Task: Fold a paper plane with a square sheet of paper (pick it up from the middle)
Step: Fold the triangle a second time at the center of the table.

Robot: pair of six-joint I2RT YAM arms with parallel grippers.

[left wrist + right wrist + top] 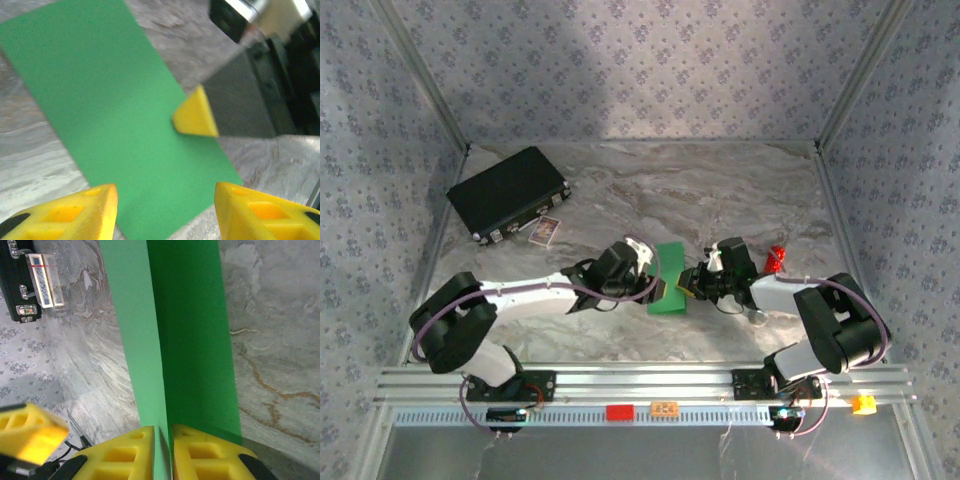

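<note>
The square sheet of paper (pixel 668 280), bright green, lies folded into a long rectangle on the marble table between the two arms. One flap stands up from its crease (pixel 135 330) above the flat half (pixel 192 325). My right gripper (pixel 163 452) is slightly open at the long side of that flap. From the left wrist, the right gripper's yellow fingertip (pixel 196 116) touches the paper's (pixel 110 110) edge. My left gripper (pixel 165 210) hovers open over the sheet's near corner, with nothing between its fingers. In the top view the left gripper (pixel 650 285) and right gripper (pixel 690 287) meet at the paper. A paper plane is out of view.
A black rectangular case (pixel 508 192) lies at the back left, with a small card (pixel 544 231) beside it. A small red object (pixel 777 259) sits behind the right arm. Patterned walls enclose the table (pixel 720 190) on three sides.
</note>
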